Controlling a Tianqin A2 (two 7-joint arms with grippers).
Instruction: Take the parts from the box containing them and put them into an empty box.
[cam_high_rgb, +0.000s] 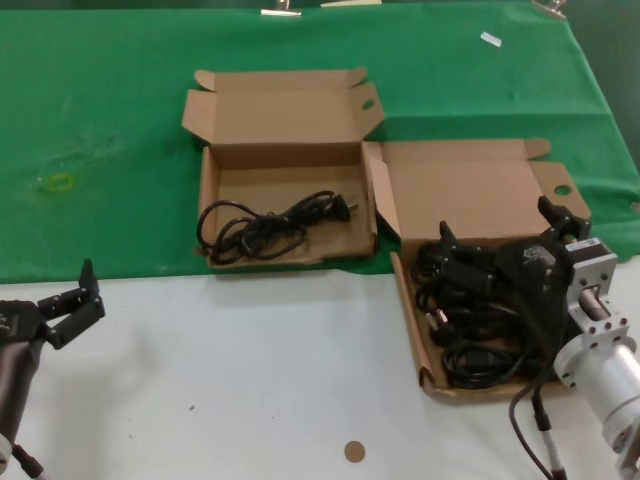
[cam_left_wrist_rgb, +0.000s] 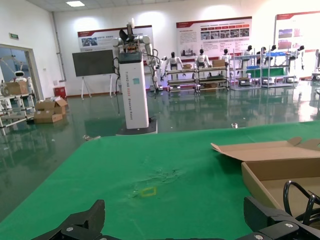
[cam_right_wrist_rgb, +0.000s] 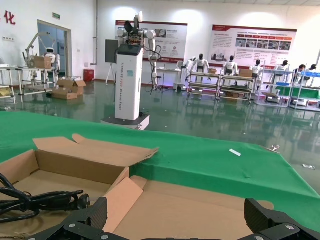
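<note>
Over the full box the right gripper hangs, jaws spread — left gripper open over the bare table.

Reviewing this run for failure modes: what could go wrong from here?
1. The power cords in the right box lie tangled, so the open right gripper above them may lift several at once.
2. A dragged cord could snag that box's wall.
3. The left box already holds one cord. The left gripper waits, open.

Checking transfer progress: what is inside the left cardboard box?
One black power cord bundle lies on the floor of the left cardboard box, plug toward the right wall. The remaining cords fill the right box, partly hidden under the open right tool.
</note>
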